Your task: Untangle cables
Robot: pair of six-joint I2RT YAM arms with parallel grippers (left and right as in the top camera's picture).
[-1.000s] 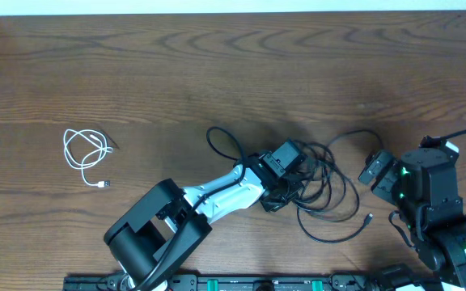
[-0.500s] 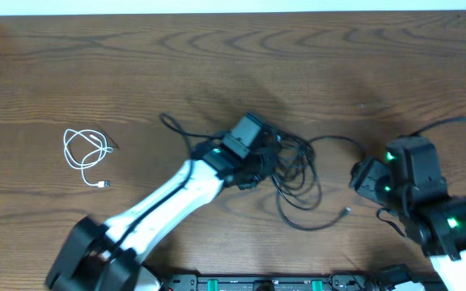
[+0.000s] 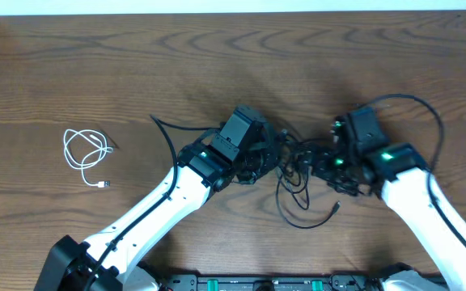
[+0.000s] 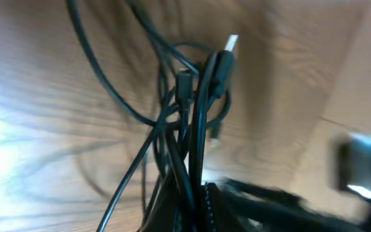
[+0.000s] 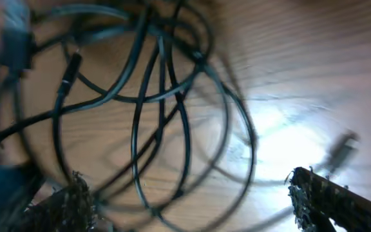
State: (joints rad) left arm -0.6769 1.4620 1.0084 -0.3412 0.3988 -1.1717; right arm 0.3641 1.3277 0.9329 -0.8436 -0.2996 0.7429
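Observation:
Two black cables (image 3: 295,160) lie knotted together at the table's centre, a loose loop and a plug end (image 3: 336,206) trailing toward the front. My left gripper (image 3: 272,158) is shut on a bundle of their strands, which run up from its jaws in the left wrist view (image 4: 198,129) to a silver-tipped plug (image 4: 230,44). Facing it from the right, my right gripper (image 3: 318,166) is open. Its fingers (image 5: 314,193) stand wide apart over the black loops (image 5: 136,129), gripping nothing. The white cable (image 3: 85,153) lies coiled by itself far to the left.
Both arms meet over the middle of the dark wooden table (image 3: 217,65). A thick black robot wire (image 3: 427,109) arcs behind the right arm. The table's far edge (image 3: 233,12) runs along the top, and a black rail (image 3: 249,283) along the front.
My left gripper has dragged the black tangle left and away from the front edge. The right arm has swung in from the right edge to the tangle, jaws wide.

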